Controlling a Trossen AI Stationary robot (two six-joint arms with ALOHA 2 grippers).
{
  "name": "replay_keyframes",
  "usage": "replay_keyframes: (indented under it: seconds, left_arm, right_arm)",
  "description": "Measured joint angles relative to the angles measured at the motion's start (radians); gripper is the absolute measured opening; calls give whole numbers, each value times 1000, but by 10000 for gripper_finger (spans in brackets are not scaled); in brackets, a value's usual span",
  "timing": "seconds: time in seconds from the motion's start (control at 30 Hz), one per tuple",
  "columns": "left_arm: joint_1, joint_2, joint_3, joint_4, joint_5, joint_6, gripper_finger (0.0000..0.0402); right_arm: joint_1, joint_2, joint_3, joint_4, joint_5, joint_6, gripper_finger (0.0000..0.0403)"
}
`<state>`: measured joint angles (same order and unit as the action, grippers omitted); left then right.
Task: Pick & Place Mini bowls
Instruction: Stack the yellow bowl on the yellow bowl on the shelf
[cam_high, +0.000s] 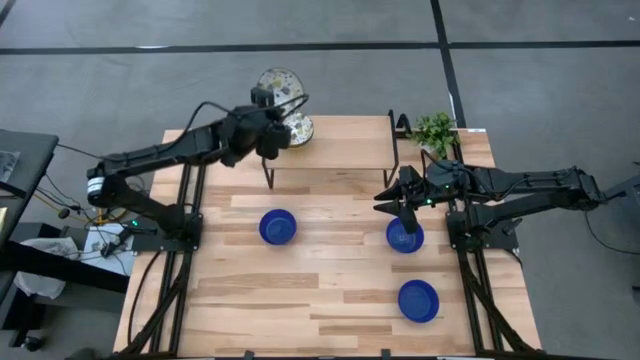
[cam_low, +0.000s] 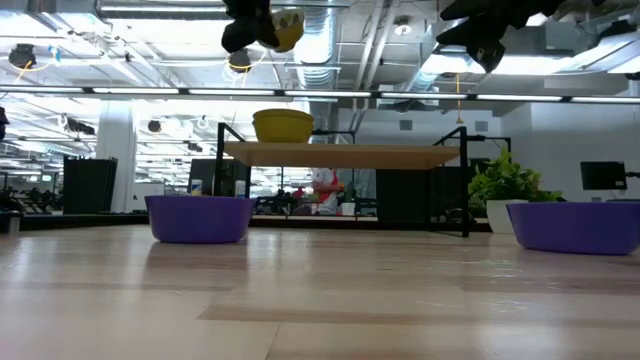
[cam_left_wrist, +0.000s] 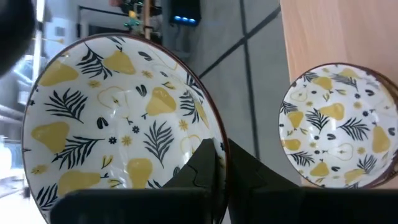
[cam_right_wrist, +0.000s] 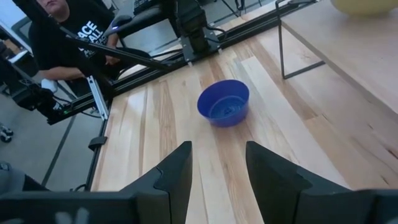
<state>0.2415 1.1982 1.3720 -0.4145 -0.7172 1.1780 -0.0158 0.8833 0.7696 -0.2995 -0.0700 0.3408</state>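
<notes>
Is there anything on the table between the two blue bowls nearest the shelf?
No. From above, only bare wood lies between the left blue bowl and the right one.

table (cam_high: 330, 290): pale smooth wood | blue bowls (cam_high: 278, 227): glossy | shelf frame (cam_right_wrist: 292, 46): dark metal

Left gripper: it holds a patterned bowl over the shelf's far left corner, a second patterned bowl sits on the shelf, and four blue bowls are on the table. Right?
Not four. The high view shows three blue bowls on the table. The rest holds: the left gripper holds a patterned bowl, and a second one sits on the shelf.
</notes>
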Motion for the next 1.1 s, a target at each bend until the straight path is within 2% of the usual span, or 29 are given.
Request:
replay_keyframes:
  seconds: [0.13,0.33,0.47,0.73,0.83,1.1]
  left_arm:
    - [58,59,111,-124,91,-71,10]
    - [151,169,274,-343,291,-191,10]
    - [198,230,338,-429,342,-217,10]
    - [242,315,363,-546,485,-271,10]
    - [245,339,364,-542,531,-301,10]
    - [241,350,364,-570,552,-351,10]
  right_arm:
    - [0,0,0,-4,0,0,140]
    - [0,0,0,-7,0,0,140]
    - [0,0,0,-7,0,0,137]
    - [0,1,0,-8,0,0,139]
    - [0,4,0,-7,0,-6,137]
    - [0,20,1,-10,0,-9,139]
